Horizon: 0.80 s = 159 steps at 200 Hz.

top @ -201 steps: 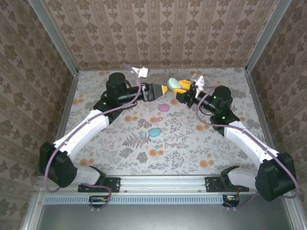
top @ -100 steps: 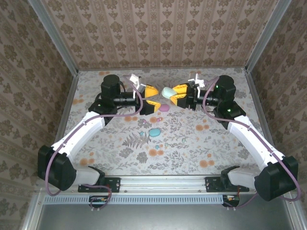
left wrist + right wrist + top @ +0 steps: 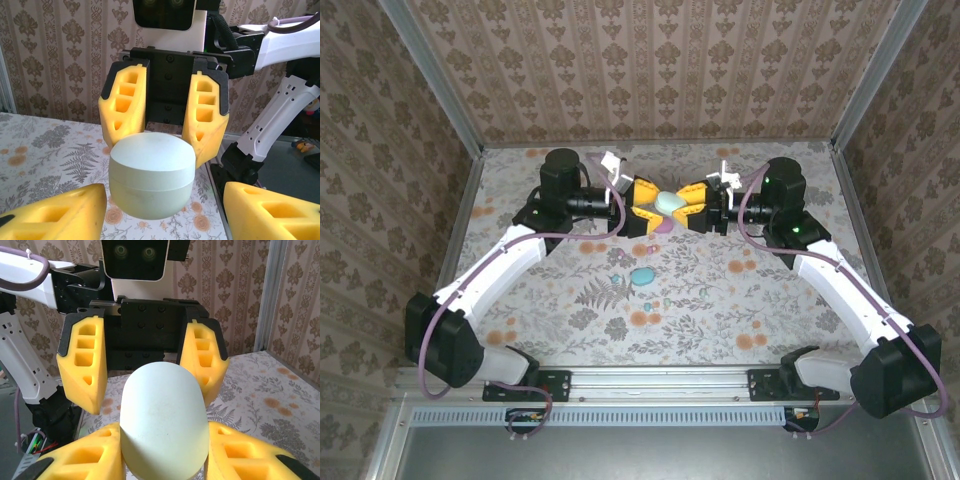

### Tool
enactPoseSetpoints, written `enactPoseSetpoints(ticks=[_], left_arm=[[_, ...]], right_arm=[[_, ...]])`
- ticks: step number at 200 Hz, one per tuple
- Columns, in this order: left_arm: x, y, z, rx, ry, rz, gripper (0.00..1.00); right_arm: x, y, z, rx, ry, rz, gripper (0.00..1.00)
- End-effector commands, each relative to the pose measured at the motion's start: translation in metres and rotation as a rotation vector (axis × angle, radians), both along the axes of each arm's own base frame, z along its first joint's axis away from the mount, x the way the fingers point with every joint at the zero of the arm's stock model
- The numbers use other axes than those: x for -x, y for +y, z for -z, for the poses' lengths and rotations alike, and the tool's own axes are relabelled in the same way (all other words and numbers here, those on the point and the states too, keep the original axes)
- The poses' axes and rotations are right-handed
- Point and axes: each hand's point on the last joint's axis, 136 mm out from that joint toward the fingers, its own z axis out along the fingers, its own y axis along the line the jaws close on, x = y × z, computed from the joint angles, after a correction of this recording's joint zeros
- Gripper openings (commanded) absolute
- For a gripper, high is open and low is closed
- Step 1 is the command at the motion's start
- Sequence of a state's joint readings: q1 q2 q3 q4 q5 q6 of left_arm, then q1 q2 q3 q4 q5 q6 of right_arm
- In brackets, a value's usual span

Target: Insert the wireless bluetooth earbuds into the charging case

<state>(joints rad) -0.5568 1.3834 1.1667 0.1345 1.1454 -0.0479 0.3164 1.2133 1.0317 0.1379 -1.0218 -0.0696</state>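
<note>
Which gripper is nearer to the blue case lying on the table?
Left, by a little. The left gripper is beyond the blue case, nearly in line with it; the right gripper is beyond it and off to the right.

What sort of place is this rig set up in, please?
Likely a staged robot test cell: wallpapered panels in an aluminium frame, a floral tabletop, and a mounting rail at its near edge.
</note>
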Motion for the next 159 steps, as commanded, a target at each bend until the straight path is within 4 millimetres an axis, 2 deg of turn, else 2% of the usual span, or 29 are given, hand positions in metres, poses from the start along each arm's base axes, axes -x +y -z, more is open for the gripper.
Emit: enactPoseSetpoints(ticks=[1,94,159], left_arm=[[0.0042,-0.0034,-0.0112,0.018,-0.022,0.034,0.62],[0.0018,-0.0092,-0.0095,-0.004,-0.013,0.021,0.52],[0.0033,-0.0106,-0.0087,-0.009,-0.011,0.037,0.48]], right_arm=[[0.0034,0.0028,-0.0141,-0.008,-0.058,-0.021,0.37],[0.0009,0.0059,-0.0141,-0.012,-0.074,0.0,0.37],[-0.0005,0.0067,-0.0143,-0.016,-0.075,0.009,0.37]])
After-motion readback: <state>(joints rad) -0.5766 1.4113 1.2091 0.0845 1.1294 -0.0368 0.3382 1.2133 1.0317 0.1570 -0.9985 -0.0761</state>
